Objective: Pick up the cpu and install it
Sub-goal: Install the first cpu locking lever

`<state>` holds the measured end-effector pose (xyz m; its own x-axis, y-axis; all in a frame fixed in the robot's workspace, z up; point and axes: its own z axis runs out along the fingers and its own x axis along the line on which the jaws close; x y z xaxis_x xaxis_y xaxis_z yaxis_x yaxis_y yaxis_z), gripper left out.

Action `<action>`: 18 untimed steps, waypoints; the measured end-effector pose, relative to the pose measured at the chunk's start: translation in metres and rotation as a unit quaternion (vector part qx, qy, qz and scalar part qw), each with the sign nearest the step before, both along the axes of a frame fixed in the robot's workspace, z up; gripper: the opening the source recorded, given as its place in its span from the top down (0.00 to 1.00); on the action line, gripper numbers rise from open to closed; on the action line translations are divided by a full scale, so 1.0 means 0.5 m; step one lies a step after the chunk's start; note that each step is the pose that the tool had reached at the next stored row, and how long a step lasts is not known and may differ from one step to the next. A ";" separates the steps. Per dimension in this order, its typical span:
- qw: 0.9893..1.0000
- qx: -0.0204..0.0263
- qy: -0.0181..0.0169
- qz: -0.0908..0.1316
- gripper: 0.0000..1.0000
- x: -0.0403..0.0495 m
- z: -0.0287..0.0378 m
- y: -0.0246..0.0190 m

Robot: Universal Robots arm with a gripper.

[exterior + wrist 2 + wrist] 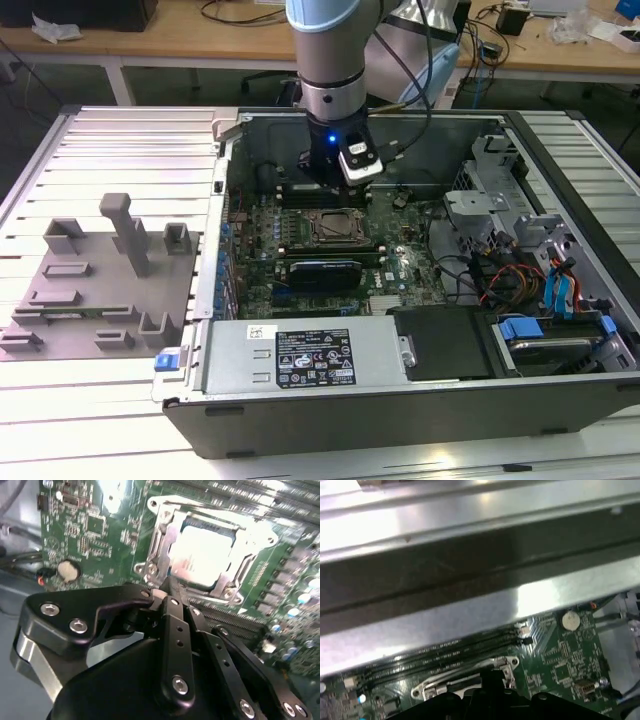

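The cpu (202, 550) shows as a silvery-white square lying flat inside the black socket frame, with the metal bracket (157, 540) around it on the green motherboard. In the exterior view the socket (333, 228) sits mid-board inside the open computer case. My gripper (322, 184) hangs just above the socket's far edge. In the second wrist view its black fingers (172, 600) meet at a point, so my gripper (168, 584) is shut with nothing held, its tip close to the cpu's near corner.
A dark expansion card (322, 272) lies in front of the socket. Memory slots (445, 652) run beside it, under the case's metal wall (470, 565). Drive cages and coloured cables (520, 270) fill the exterior view's right. A grey fixture tray (95, 290) stands outside the case.
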<state>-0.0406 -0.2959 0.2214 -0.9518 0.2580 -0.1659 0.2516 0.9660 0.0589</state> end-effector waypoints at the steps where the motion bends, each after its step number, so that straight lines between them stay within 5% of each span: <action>1: 1.000 -0.006 0.002 0.000 0.89 0.000 0.000 -0.0025; 9: 1.000 -0.016 0.004 0.000 0.89 -0.002 0.000 -0.0282; 14: 1.000 -0.016 0.004 0.000 0.89 -0.008 0.000 -0.0448; 18: 1.000 -0.016 0.004 0.000 0.89 -0.010 0.000 -0.0467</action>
